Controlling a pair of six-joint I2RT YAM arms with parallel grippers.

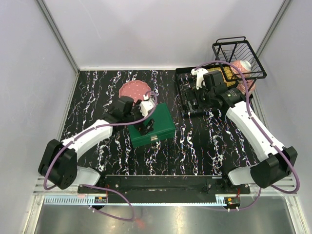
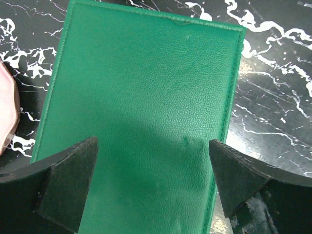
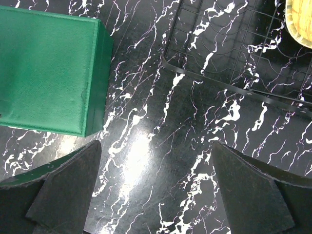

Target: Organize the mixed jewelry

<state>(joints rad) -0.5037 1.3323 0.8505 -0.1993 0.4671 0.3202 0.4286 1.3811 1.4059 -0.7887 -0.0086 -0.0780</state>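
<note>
"Nearest us, at the bottom of the frame, is the black mounting rail (image 1: pixel 161 184) with both arm bases bolted on. What's the left hand doing?"

"The left hand (image 1: pixel 145 127) is released. Its dark fingers (image 2: pixel 68 185) are spread wide over the lid of the closed green rectangular box with a leather grain (image 1: pixel 163 129). The box sits mid-frame on the black marble counter with white veins (image 1: pixel 97 97). I cannot tell whether the pads touch the lid."

"And the right?"

"The right hand (image 1: pixel 191 108) is released too, grasping nothing. It hangs over bare counter right of centre, between the green box and the flat black wire rack (image 1: pixel 185 83) toward the upper right."

"Where's the mixed jewelry?"

"No piece shows in any view. The box lid is shut, so I cannot tell where it lies."

"Anything else?"

"A round pink disc (image 1: pixel 134 89) lies just up and left of the box. In the upper right corner there's a tilted black wire basket (image 1: pixel 237 48) holding something pink, and something yellow is in the flat rack below."
</note>
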